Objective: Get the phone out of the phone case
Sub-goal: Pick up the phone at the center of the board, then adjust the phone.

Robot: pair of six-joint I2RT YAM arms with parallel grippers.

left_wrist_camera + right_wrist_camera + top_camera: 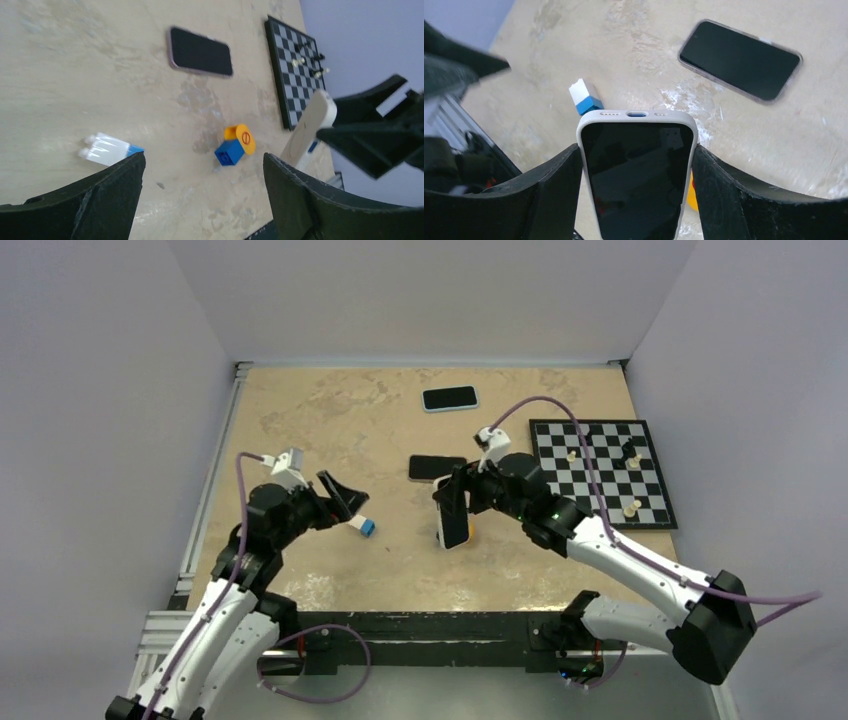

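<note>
A black-screened phone (639, 175) sits in a white phone case (638, 116). My right gripper (638, 165) is shut on the case's two long sides and holds it upright above the table, charging port end up. From above, the cased phone (455, 525) hangs near the table's middle front under the right gripper (452, 498). My left gripper (345, 498) hangs to its left, open and empty. In the left wrist view the open left gripper (204, 165) faces the case's pale back (310, 125).
A second phone in a clear pinkish case (437, 467) lies flat behind the held one. A third in a light blue case (450, 398) lies farther back. A chessboard (600, 472) with several pieces is at right. A white-and-blue brick (364, 525) and a blue brick with an orange disc (235, 145) lie nearby.
</note>
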